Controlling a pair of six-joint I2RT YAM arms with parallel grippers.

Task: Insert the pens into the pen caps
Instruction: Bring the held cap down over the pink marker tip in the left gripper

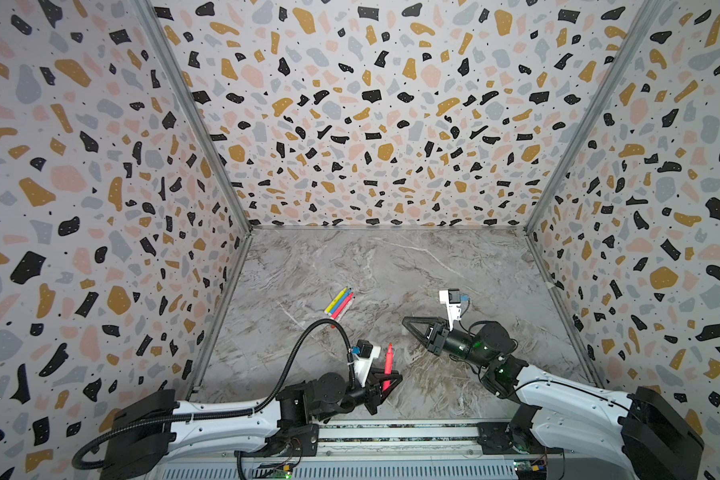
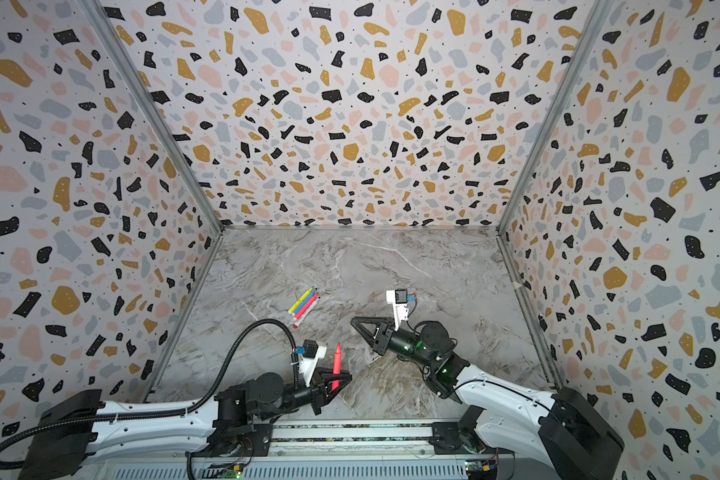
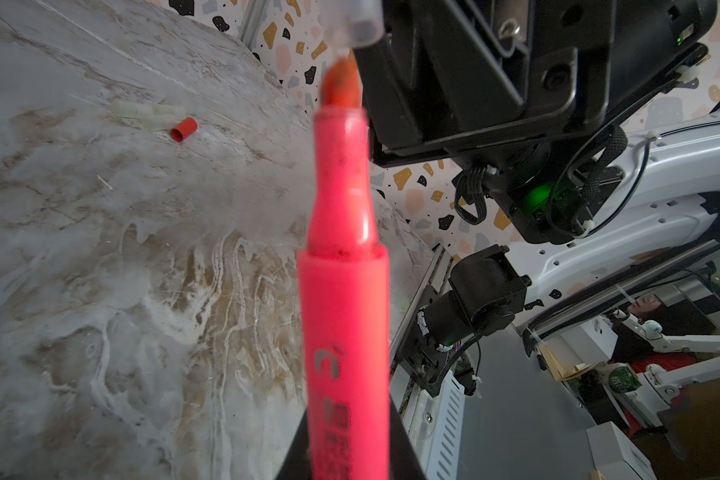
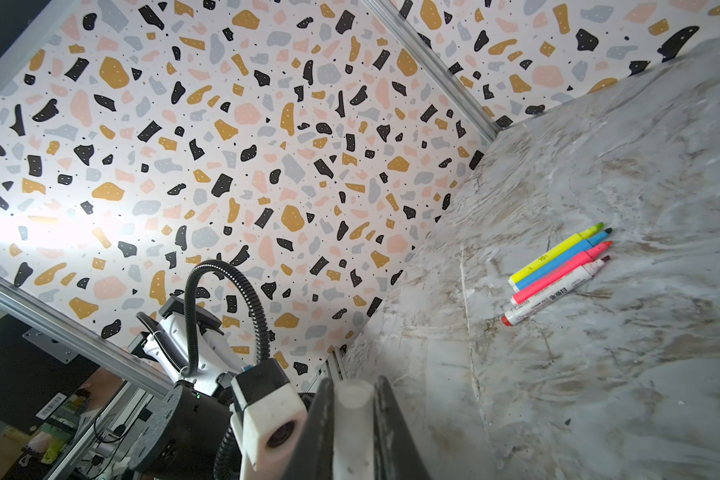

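The left claw (image 1: 393, 380) clamps a slim pinkish-red plastic marker pen (image 1: 388, 360); the right claw (image 1: 406, 321) pinches a stubby translucent cap (image 3: 356, 25) near the pen's bare tip. If misaligned, the cap's rim may crush that tip.

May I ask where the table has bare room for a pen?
Bare: the table from the row of pens to the back wall and left wall. Crowded: front centre, where the left gripper holds a pink pen near the right gripper and its clear cap; a red cap lies unseen from above.
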